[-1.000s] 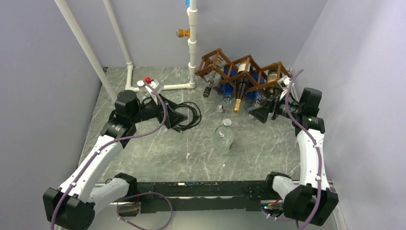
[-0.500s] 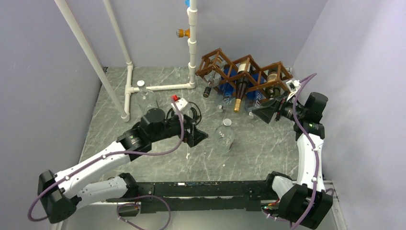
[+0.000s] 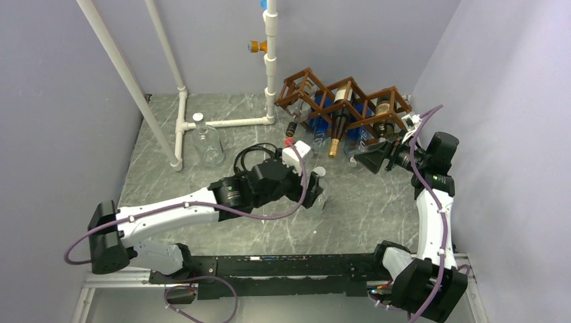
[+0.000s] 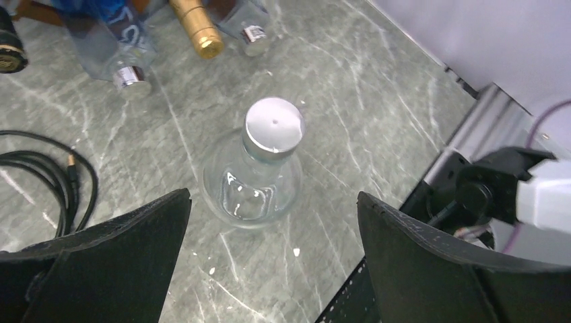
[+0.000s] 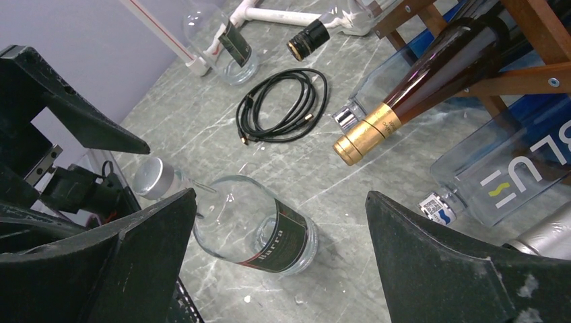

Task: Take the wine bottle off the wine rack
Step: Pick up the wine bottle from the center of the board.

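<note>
Both released, fingers wide: left hand (image 4: 271, 199) hangs over an upright clear glass bottle (image 4: 252, 192) near the middle of the tabletop (image 3: 377, 208), contact not discernible; right hand (image 5: 279, 202) empty, just before the wine rack (image 3: 343, 101) at the far right corner. The gold-foiled wine bottle (image 5: 411, 87) lies in the rack, neck slanting down and out.

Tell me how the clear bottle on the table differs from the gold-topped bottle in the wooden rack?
The clear bottle is see-through with a silver cap; the gold-topped bottle is dark brown with gold foil. The clear bottle stands upright on the table; the gold-topped bottle lies slanted in the wooden rack, neck downward. Both are closed.
</note>
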Controlling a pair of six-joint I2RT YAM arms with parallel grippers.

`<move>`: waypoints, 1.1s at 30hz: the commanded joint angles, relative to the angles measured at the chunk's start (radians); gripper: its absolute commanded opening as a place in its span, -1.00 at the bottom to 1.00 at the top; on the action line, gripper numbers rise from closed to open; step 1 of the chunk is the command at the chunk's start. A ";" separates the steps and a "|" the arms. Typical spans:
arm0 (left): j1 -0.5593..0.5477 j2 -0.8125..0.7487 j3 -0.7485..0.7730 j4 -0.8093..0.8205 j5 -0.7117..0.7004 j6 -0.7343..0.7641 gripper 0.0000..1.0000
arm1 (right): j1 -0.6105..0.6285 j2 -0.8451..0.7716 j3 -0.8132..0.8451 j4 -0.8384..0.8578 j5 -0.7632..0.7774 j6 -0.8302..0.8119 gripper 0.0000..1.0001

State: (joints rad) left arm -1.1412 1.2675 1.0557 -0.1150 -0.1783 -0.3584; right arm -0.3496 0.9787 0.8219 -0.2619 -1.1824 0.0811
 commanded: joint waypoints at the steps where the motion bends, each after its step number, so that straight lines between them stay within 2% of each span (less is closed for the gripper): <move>1: -0.064 0.085 0.145 -0.088 -0.292 -0.061 0.99 | 0.003 -0.028 -0.004 0.056 0.001 0.007 0.99; 9: -0.139 0.282 0.350 -0.243 -0.494 -0.092 0.99 | 0.006 -0.033 -0.004 0.057 0.003 0.006 0.99; 17: -0.143 0.461 0.564 -0.428 -0.591 -0.151 0.90 | 0.009 -0.035 -0.004 0.055 0.009 0.003 0.99; 22: -0.143 0.495 0.579 -0.430 -0.600 -0.160 0.75 | 0.011 -0.035 -0.003 0.052 0.012 -0.001 0.99; 29: -0.138 0.499 0.546 -0.371 -0.597 -0.153 0.37 | 0.012 -0.033 -0.001 0.050 0.015 -0.003 0.99; 33: -0.136 0.507 0.546 -0.369 -0.596 -0.156 0.26 | 0.014 -0.032 0.000 0.046 0.019 -0.004 0.99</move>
State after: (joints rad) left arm -1.2797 1.7691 1.5936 -0.5179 -0.7502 -0.4995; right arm -0.3412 0.9615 0.8173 -0.2520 -1.1721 0.0830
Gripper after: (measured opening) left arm 0.653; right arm 0.994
